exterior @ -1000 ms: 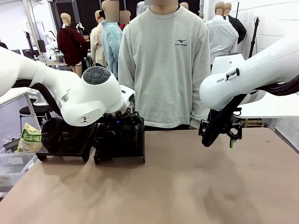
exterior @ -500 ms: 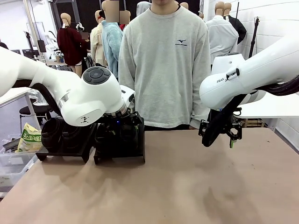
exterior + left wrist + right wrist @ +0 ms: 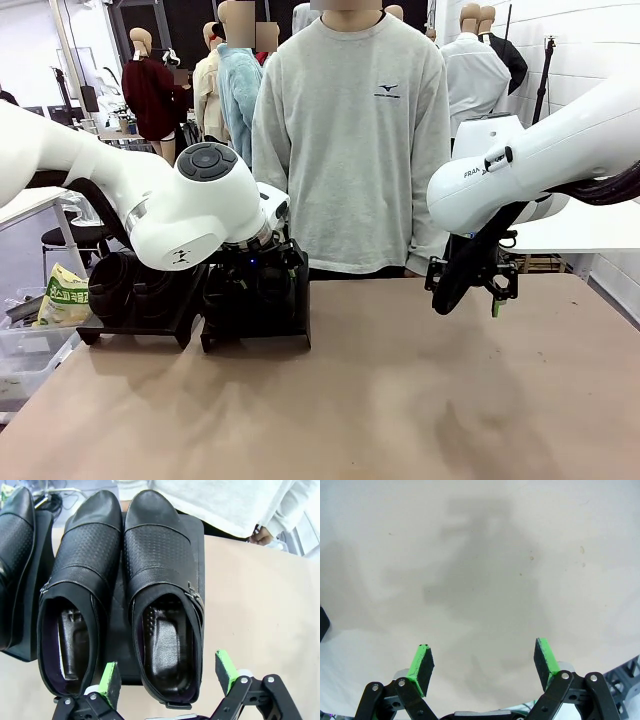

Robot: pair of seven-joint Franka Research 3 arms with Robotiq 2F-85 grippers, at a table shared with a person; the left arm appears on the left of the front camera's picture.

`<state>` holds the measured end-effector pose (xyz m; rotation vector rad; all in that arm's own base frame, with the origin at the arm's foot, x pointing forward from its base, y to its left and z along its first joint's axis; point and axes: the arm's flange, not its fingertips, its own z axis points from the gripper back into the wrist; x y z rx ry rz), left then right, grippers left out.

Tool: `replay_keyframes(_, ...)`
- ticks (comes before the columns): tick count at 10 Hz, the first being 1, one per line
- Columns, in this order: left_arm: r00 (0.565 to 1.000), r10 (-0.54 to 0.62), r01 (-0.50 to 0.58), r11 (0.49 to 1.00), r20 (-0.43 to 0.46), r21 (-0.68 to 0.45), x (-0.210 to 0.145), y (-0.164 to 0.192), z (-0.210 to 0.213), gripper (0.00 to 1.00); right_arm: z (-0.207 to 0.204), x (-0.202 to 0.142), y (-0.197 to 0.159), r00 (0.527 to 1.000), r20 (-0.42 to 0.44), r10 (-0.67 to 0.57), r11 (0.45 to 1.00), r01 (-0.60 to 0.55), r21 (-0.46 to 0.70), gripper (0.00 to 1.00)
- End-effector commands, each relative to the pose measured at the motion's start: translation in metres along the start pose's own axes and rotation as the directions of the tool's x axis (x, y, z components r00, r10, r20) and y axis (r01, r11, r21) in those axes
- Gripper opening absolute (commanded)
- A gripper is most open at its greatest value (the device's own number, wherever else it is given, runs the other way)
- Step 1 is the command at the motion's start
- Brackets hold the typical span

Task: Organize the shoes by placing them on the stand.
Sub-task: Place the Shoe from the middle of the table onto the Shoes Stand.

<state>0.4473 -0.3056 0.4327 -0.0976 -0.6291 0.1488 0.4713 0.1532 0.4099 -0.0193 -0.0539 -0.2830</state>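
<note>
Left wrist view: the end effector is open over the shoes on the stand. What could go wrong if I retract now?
The left end effector straddles the heel of the glossy black perforated shoe; a tilted retreat could snag it. That shoe sits near the matte-black stand's edge, so a nudge might tip it off. It touches its neighbouring shoe, which could shift too.

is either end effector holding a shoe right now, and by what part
Nothing is held. The left end effector is open, its pads either side of the heel of a shoe on the stand, not clamped. The right end effector is open over bare table.
</note>
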Motion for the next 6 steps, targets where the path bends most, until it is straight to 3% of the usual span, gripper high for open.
replay_keyframes(1,1.0,0.001,-0.001,1.0,0.003,-0.001,0.0008,0.0,0.0006,1.0,-0.0008,0.0003,-0.0007,1.0,0.006,0.009,1.0,-0.008,-0.009,1.0)
replay_keyframes(6,1.0,0.001,-0.001,1.0,0.003,-0.001,0.0008,0.0,0.0006,1.0,-0.0008,0.0003,-0.0007,1.0,0.006,0.009,1.0,-0.008,-0.009,1.0)
